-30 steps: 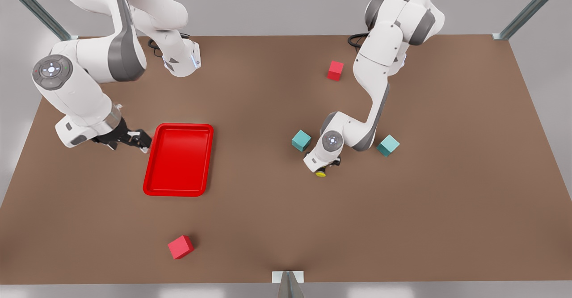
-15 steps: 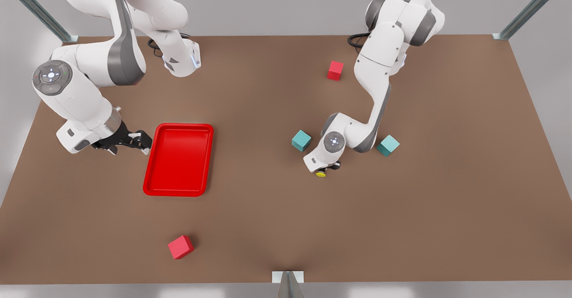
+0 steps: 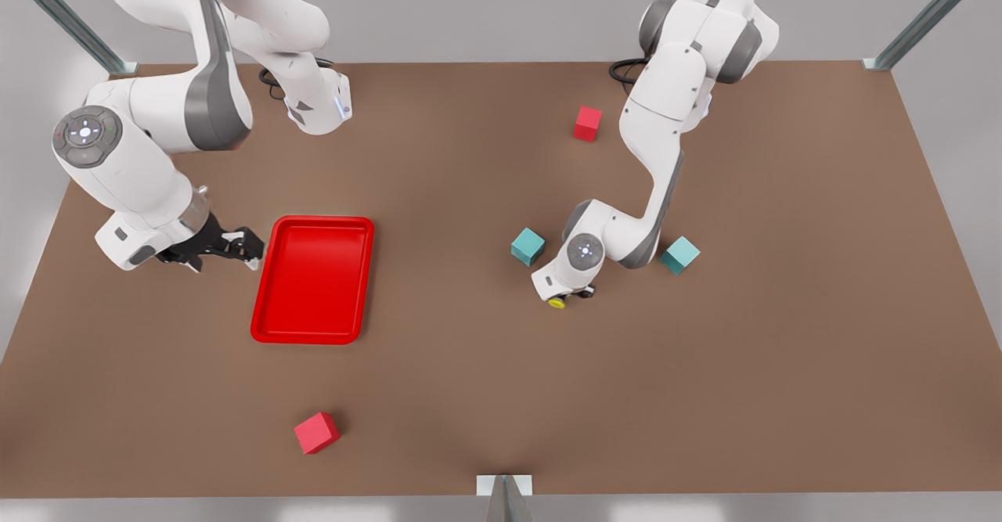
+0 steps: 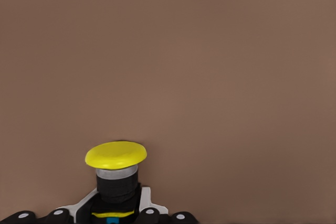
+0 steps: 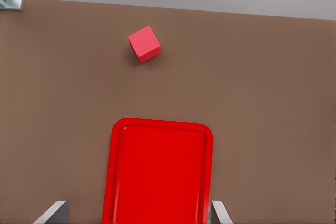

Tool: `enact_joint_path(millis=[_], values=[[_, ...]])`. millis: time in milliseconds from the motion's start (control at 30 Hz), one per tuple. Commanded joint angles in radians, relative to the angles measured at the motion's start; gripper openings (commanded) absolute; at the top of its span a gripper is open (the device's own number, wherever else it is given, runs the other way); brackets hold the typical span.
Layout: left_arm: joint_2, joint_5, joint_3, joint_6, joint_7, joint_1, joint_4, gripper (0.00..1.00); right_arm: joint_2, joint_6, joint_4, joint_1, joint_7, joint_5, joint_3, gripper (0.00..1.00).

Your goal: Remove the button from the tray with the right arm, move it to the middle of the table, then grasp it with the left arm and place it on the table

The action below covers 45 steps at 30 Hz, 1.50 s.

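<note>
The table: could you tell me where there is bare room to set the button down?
Free: the table between the tray and the nearer teal cube. Crowded: around the left gripper, holding the button between two teal cubes.

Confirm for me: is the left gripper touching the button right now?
Touching. In the left wrist view the left gripper has its fingers closed against the black body of the button, with no gap between them.

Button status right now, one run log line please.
button: held by left end effector, between teal cubes | right end effector: open beside tray
</note>
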Motion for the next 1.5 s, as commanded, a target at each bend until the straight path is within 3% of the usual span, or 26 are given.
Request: enact_joint_path(millis=[0, 733, 900, 967, 1067, 1167, 1300, 1467], values=[[0.001, -0.002, 0.000, -0.002, 0.051, 0.000, 0.001, 0.49, -0.001, -0.001, 0.001, 0.000, -0.037, -0.001, 0.000, 1.00], [0.019, 0.000, 0.002, -0.069, 0.050, 0.002, 0.067, 0.43, -0.001, -0.001, 0.001, 0.006, -0.034, -0.004, 0.000, 1.00], [0.019, 0.003, 0.034, -0.232, 0.034, 0.003, 0.133, 0.43, -0.001, -0.001, 0.001, 0.003, -0.036, -0.002, 0.000, 1.00], [0.021, 0.098, 0.048, -0.463, -0.324, 0.002, 0.252, 0.43, -0.001, -0.001, 0.001, 0.006, -0.034, -0.004, 0.000, 1.00], [0.021, 0.357, 0.048, -0.494, -1.560, 0.003, 0.387, 0.43, -0.001, -0.001, 0.001, 0.006, -0.034, -0.002, 0.000, 1.00], [0.026, 0.777, 0.048, -0.635, -2.213, -0.007, 0.381, 0.43, -0.001, -0.001, 0.001, 0.006, -0.034, -0.004, 0.000, 1.00], [0.102, 1.132, 0.054, -0.646, -2.635, 0.025, 0.380, 0.43, -0.001, -0.001, 0.001, 0.006, -0.034, -0.004, 0.000, 1.00], [0.122, 1.250, 0.055, -0.698, -2.845, 0.020, 0.308, 0.43, -0.001, -0.001, 0.001, 0.004, -0.034, -0.004, 0.000, 1.00]])
